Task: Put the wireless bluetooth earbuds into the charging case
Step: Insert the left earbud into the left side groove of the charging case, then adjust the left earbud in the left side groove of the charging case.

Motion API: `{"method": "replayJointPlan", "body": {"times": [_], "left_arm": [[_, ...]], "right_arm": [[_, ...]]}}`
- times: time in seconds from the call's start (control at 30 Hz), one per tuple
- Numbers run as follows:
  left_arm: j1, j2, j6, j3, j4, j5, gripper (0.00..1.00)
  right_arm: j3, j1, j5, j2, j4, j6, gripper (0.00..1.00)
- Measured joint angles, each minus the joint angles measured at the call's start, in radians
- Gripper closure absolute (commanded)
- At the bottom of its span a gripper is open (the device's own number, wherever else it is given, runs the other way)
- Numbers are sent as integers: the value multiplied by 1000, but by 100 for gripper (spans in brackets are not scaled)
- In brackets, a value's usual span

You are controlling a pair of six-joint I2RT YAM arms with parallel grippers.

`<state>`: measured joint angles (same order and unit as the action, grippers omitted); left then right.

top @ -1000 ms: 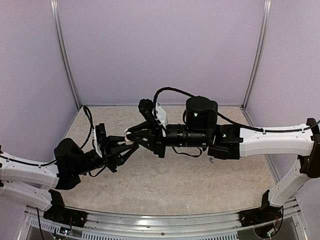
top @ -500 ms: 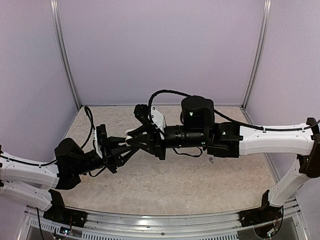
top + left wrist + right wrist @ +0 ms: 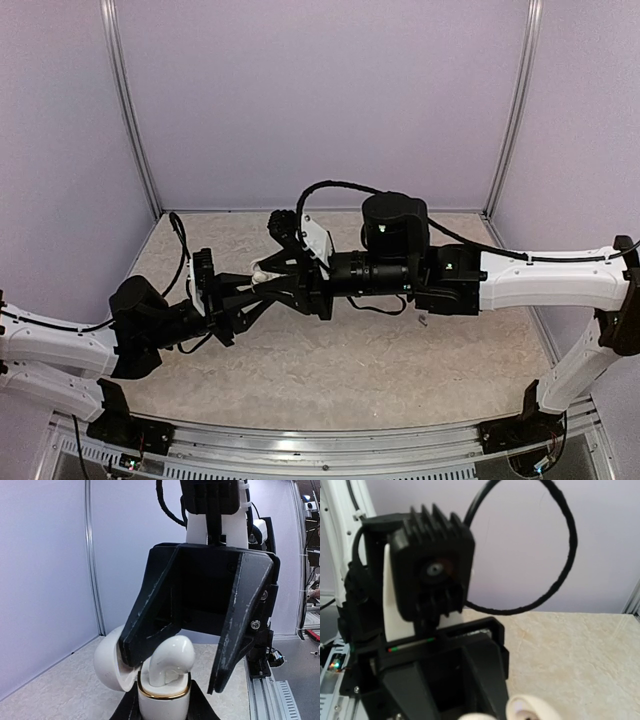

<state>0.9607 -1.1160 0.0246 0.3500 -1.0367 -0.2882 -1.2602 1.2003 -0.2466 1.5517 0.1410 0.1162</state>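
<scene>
The white charging case (image 3: 162, 702) with a gold rim is held upright between my left gripper's (image 3: 162, 711) fingers. Its lid (image 3: 107, 662) hangs open to the left. One glossy white earbud (image 3: 170, 660) stands in the case, stem down in its slot and rounded head above the rim. My right gripper (image 3: 176, 670) comes in level from the right with its jaws spread, one on each side of the earbud. Its left finger (image 3: 150, 625) is close against the lid and earbud; its right finger (image 3: 240, 625) stands apart. In the top view both grippers meet at the case (image 3: 258, 273). No second earbud shows.
The marbled tabletop (image 3: 350, 370) is ringed by lilac walls with metal posts (image 3: 130, 110). A small pale speck (image 3: 424, 320) lies on the table under my right forearm; I cannot tell what it is. The right wrist view shows the left wrist's camera housing (image 3: 432, 570) and the lid (image 3: 535, 709).
My right gripper has moved down slightly and opened its jaws wider at the case. The left arm has barely moved and still holds the case.
</scene>
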Motion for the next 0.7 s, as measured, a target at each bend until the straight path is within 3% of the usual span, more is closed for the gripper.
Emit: {"method": "replayJointPlan", "body": {"times": [0.33, 0.7], "left_arm": [[0, -2, -3, 0, -12, -3, 96], [-5, -7, -14, 0, -29, -16, 96]], "right_arm": [[37, 1, 9, -45, -11, 3, 60], [75, 1, -10, -86, -8, 14, 76]]}}
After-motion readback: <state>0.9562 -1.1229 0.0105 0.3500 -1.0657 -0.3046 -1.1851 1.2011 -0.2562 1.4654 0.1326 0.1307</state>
